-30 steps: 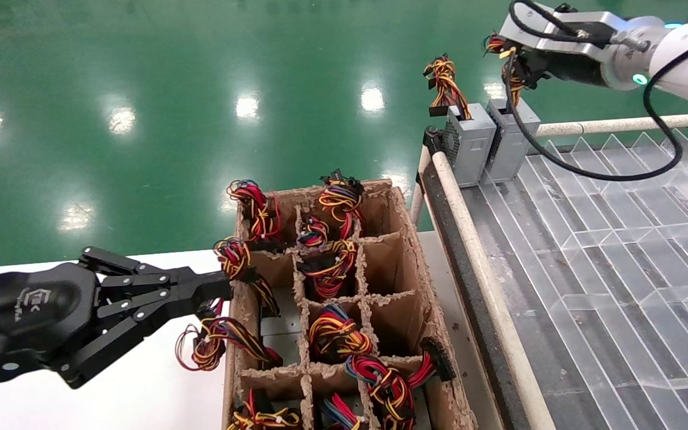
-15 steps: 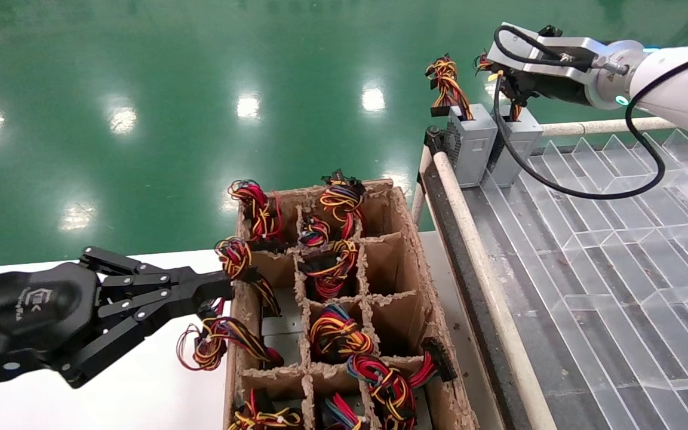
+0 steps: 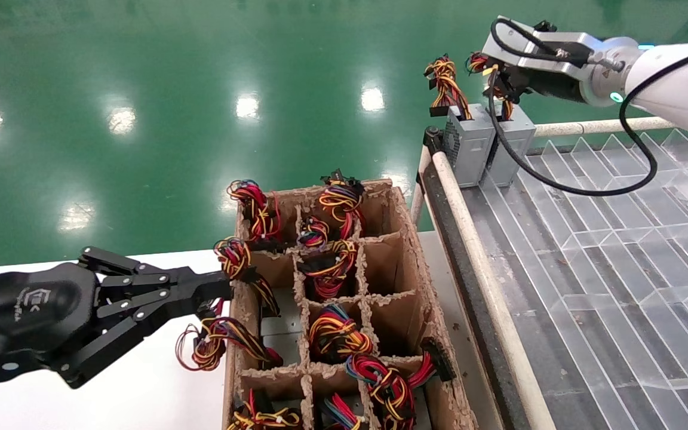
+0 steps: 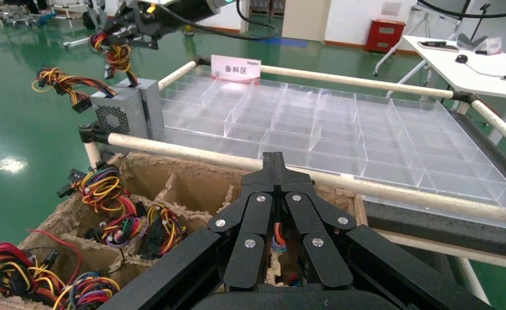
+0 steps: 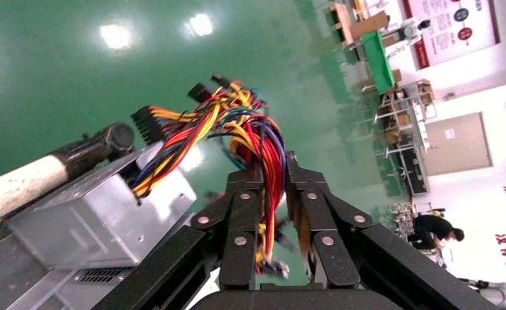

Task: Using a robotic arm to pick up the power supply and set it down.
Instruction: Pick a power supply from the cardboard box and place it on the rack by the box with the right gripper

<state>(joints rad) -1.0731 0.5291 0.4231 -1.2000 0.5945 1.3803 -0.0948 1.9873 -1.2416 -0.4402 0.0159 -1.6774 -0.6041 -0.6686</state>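
The power supply [image 3: 520,134], a silver-grey box, stands upright at the far left corner of the clear tray [image 3: 619,251]. Its red, yellow and black wires [image 5: 250,123] arch up from its top. My right gripper [image 3: 495,80] hovers just above the box, and its fingers [image 5: 244,194] are starting to open around that wire bundle. In the right wrist view the wires pass straight between the gripper's [image 5: 274,165] fingertips. My left gripper [image 3: 224,286] is parked low at the left, shut and empty, with its tips against the cardboard box [image 3: 407,239].
A second grey box [image 3: 469,143] with a tight orange-yellow bundle [image 3: 445,83] stands touching the power supply's left side. The divided cardboard box holds several more wired units. A padded rail [image 3: 481,269] edges the tray. Green floor lies beyond.
My right gripper has moved left and a little lower with the wire bundle in it, and the power supply has barely shifted. The left arm has not moved.
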